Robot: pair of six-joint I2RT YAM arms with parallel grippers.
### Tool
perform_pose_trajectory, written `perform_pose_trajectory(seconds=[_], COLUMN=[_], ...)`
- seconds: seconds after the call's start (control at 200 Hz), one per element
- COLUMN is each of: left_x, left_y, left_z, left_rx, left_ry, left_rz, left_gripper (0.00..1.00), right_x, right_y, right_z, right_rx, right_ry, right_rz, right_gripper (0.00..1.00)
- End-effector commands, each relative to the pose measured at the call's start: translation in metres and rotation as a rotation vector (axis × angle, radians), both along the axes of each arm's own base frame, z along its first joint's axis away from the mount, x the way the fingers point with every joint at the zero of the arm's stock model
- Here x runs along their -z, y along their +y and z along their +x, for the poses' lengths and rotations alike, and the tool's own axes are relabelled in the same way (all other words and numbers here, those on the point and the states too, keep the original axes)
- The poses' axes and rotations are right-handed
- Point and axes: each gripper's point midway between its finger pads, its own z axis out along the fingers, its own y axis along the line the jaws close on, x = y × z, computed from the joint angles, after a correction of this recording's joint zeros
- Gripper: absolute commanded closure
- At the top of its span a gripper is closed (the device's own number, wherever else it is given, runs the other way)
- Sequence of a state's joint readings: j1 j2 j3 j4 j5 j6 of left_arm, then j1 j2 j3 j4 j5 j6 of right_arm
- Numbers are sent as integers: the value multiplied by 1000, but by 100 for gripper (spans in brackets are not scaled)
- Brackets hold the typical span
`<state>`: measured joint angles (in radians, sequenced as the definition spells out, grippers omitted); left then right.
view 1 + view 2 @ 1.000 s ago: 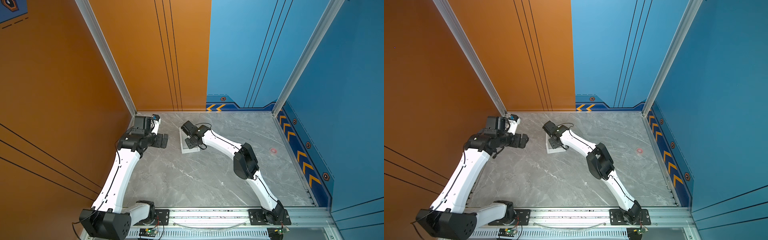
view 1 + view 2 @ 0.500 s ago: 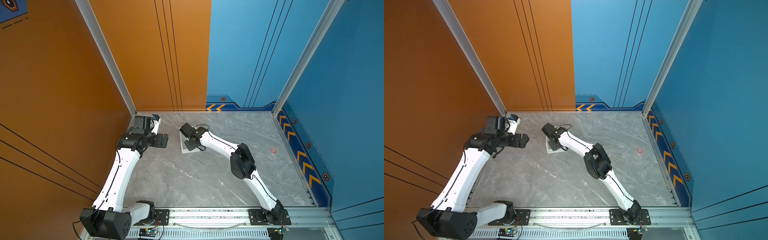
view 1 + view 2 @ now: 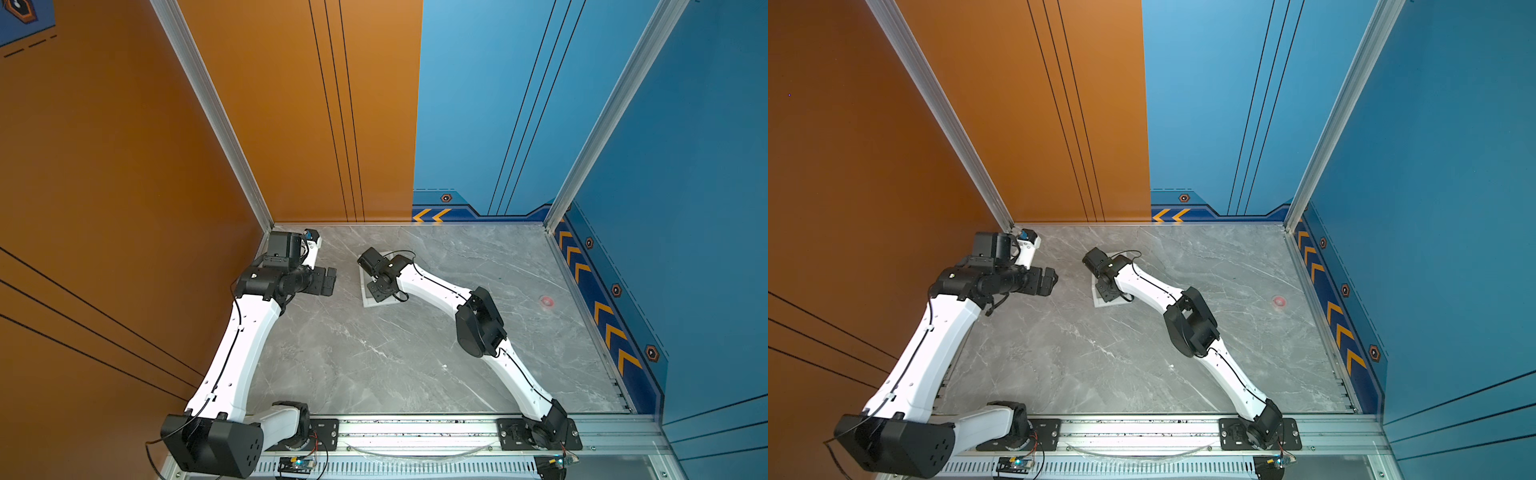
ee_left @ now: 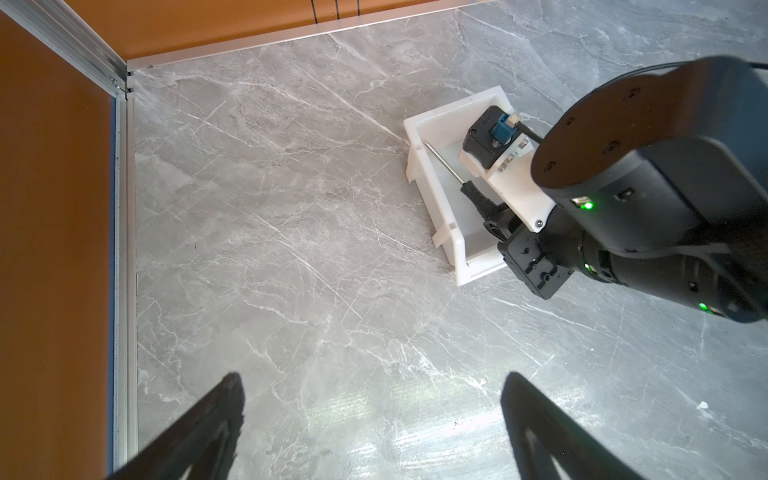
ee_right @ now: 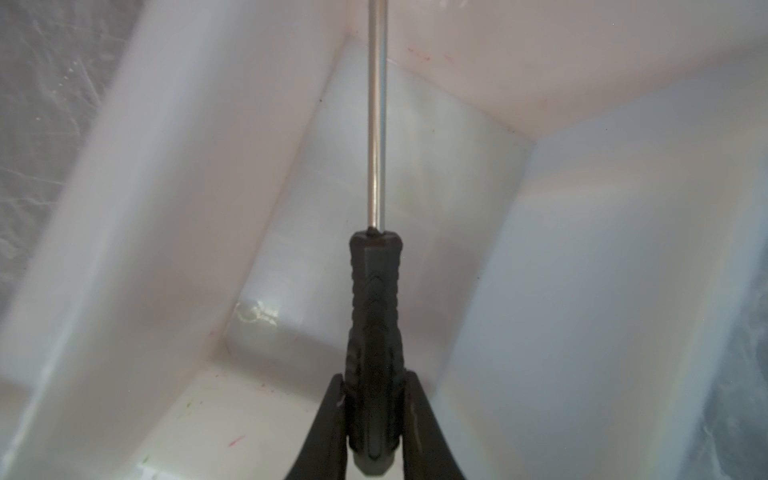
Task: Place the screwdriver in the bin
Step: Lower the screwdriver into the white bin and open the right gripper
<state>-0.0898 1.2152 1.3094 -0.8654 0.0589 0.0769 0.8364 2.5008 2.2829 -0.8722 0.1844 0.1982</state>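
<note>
Right gripper (image 5: 374, 376) clamps the black handle of a slim steel-shafted screwdriver (image 5: 376, 299) inside a small white rectangular bin (image 4: 432, 195) toward the back edge of the grey marbled surface (image 3: 374, 353), left gripper (image 4: 372, 378) spread wide, empty; the shaft, aimed at a bin corner, might prop on the rim once released.

Both top views are bright, even and sharp. White glare lies on the tabletop (image 4: 374, 419) in the left wrist view; the bin (image 5: 166, 208) walls blur softly in the right wrist view.
</note>
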Motion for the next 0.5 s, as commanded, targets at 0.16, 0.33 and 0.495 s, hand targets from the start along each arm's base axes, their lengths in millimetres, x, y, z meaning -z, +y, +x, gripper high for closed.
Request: perform_pose_trajectory(seconds=[0.16, 0.33, 0.495], left_x=[0, 1, 1], left_y=[-1, 0, 0], left_z=[-1, -1, 0], left_rx=[-8, -10, -9], left_ry=[14, 17, 18], left_rz=[-25, -24, -25], left_gripper=[2, 2, 2], right_x=[3, 5, 8], right_y=[-1, 1, 2], right_z=[5, 5, 6], right_rx=[5, 3, 3], right_ry=[17, 19, 30], right_rz=[7, 11, 21], right_gripper=[79, 78, 78])
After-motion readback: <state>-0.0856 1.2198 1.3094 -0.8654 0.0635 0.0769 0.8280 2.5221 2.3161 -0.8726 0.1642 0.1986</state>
